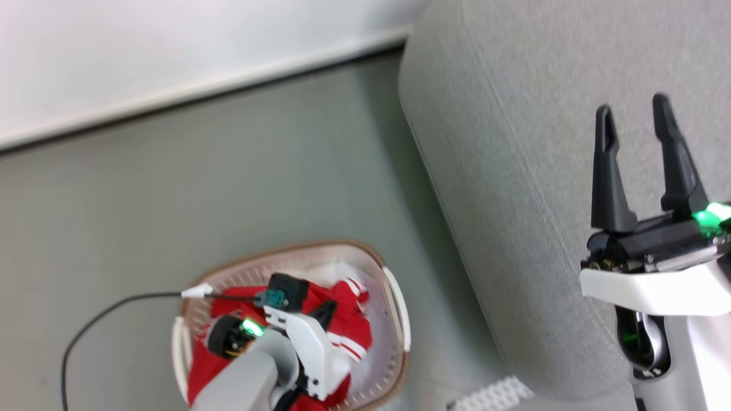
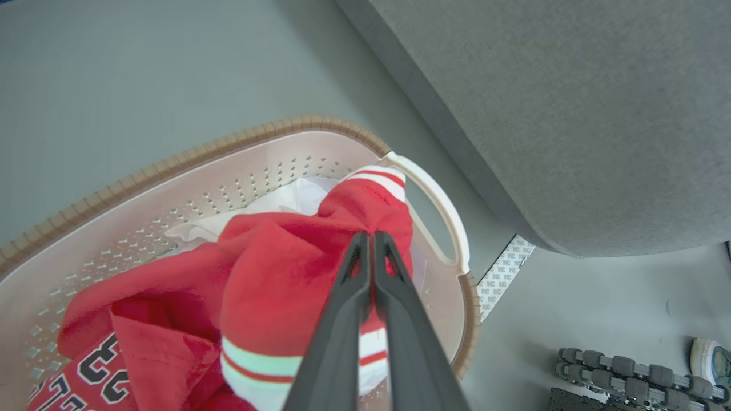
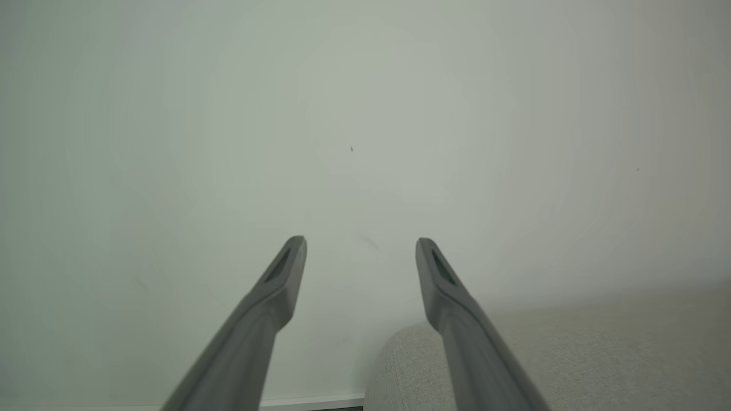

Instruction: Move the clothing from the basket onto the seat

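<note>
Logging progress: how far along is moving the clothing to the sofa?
Done: nothing delivered yet. In hand: left gripper shut on a fold of the red, white-trimmed sports garments, inside the white perforated plastic basket. Left: carrying them to the light-grey woven-fabric sofa, beneath the open right gripper.

Clothing is lying inside basket. Seat is standing just right of basket, not touching. Left gripper is reaching into basket, pinching clothing. Right gripper is hovering over seat, well right of basket. Cable is trailing off basket's left.
</note>
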